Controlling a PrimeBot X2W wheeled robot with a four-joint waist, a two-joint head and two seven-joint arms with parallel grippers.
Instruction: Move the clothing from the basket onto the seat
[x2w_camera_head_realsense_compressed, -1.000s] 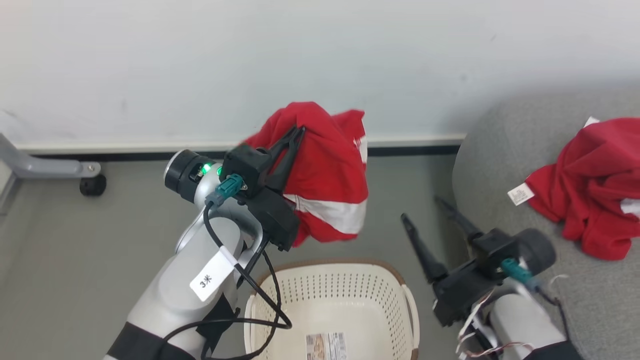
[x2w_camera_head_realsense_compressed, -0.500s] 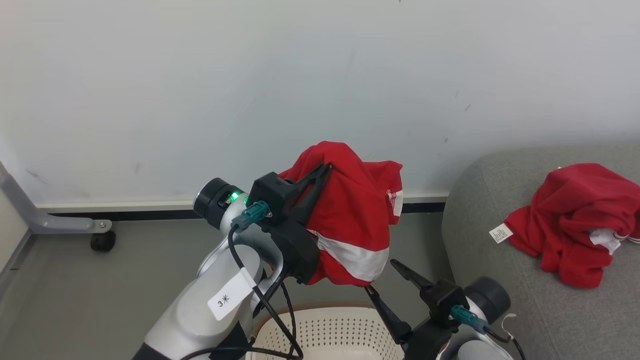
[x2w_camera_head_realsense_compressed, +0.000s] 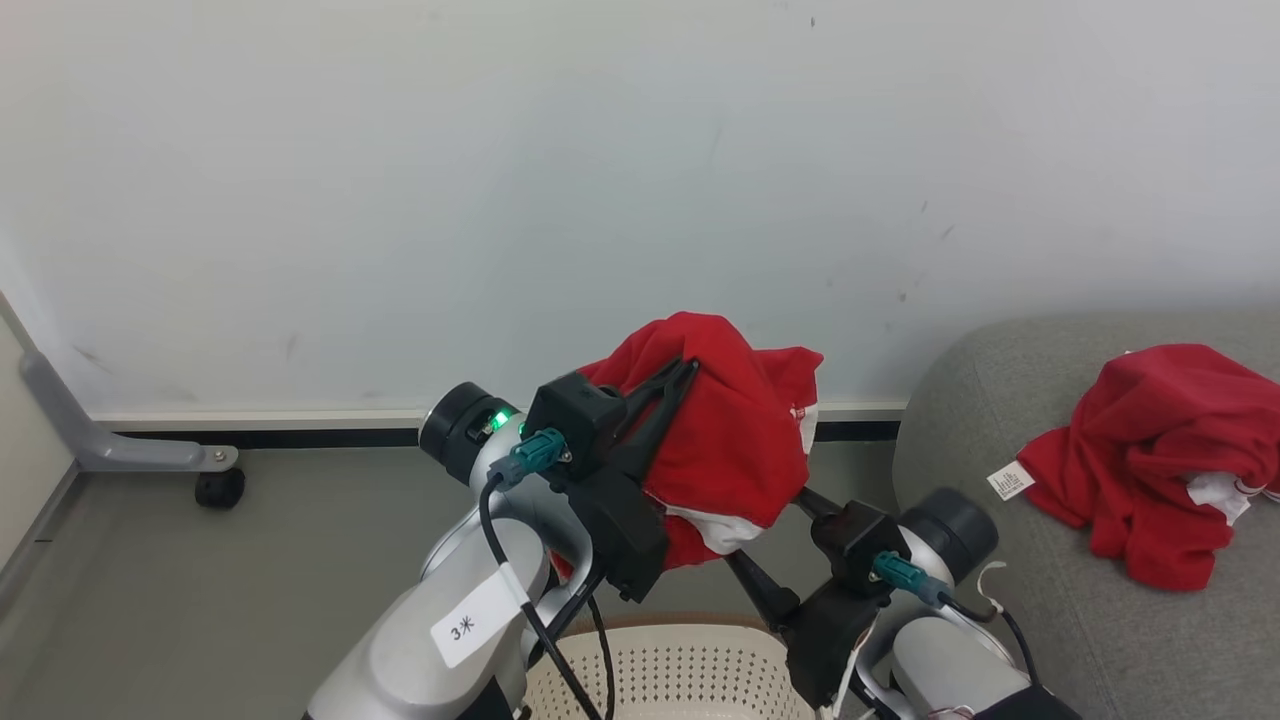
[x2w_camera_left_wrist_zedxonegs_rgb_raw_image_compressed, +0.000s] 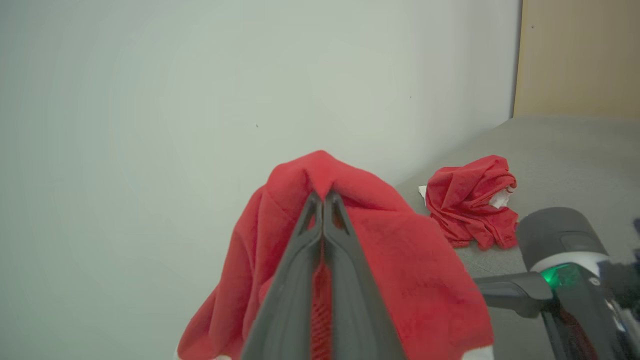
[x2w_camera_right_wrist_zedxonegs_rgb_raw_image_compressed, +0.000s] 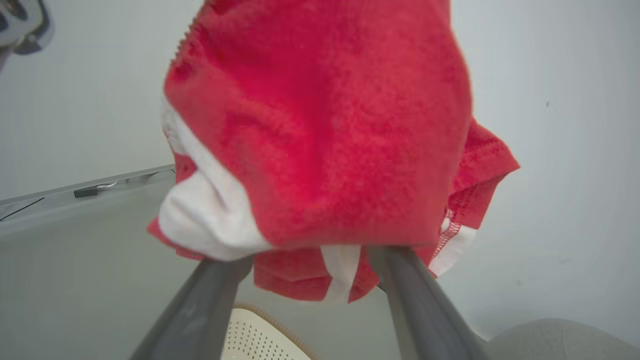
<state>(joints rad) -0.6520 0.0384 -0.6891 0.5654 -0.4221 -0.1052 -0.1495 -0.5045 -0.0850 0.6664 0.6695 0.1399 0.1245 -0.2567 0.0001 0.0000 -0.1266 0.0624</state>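
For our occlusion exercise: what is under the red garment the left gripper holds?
The right gripper, fingers spread, reaches under the garment; the basket rim is lower down. The garment covers its fingertips.

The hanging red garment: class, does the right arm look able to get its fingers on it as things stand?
Probably yes. The right gripper is open, its fingers spread right under the hem of the hanging red garment, with nothing between. The left gripper holds the cloth up.

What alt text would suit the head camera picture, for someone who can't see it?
The left claw holds a red garment up above a cream basket, the open right claw beneath it. A second red garment lies on the grey sofa at right.
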